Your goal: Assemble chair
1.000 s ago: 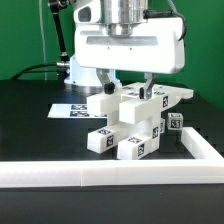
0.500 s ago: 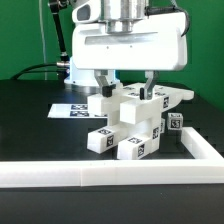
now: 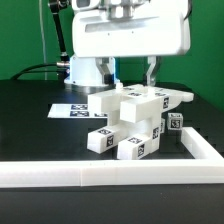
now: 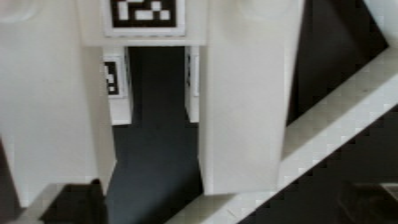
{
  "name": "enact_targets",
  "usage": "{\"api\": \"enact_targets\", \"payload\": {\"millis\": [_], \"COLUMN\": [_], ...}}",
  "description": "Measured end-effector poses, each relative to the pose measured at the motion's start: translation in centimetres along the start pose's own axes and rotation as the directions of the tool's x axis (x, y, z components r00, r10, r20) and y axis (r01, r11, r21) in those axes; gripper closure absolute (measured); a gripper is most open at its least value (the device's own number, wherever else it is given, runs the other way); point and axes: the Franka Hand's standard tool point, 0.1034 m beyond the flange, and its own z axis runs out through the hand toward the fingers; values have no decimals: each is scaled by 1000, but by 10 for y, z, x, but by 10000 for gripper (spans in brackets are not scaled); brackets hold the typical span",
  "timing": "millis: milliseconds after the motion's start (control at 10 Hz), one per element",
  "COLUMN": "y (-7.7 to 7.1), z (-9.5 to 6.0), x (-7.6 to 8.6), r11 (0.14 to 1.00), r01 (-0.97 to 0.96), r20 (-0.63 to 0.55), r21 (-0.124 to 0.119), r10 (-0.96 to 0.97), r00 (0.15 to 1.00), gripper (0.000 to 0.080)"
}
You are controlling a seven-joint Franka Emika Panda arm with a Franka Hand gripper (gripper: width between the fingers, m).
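The partly built chair (image 3: 130, 120) is a blocky white stack of tagged panels and legs, standing near the middle of the black table. My gripper (image 3: 132, 72) hangs just above its top, open, with one finger on either side and nothing between them. A small loose cube (image 3: 176, 122) with a tag lies a little apart from the chair on the exterior view's right. In the wrist view the chair's white uprights (image 4: 240, 100) fill the picture with a dark slot between them, and a tag (image 4: 146, 12) shows on one piece. The dark fingers (image 4: 68, 205) show only at the picture's edge.
The marker board (image 3: 68, 110) lies flat on the exterior view's left of the chair. A long white border frame (image 3: 100, 176) runs along the front and turns back at the right (image 3: 203, 148). The arm's base and cables (image 3: 78, 70) stand behind.
The gripper has risen at a slant from around the chair's top piece, staying open. The chair has not moved.
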Motion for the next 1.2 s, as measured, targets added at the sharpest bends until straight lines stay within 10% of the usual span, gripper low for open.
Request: {"api": "enact_targets", "payload": {"millis": [1200], "y": [-17], "z": [19], "x": [-74], "r11": [1000], "r01": [-17], "r20": [9], "r21": [4], "r10": [17], "r00": [1000], "gripper": [150]}}
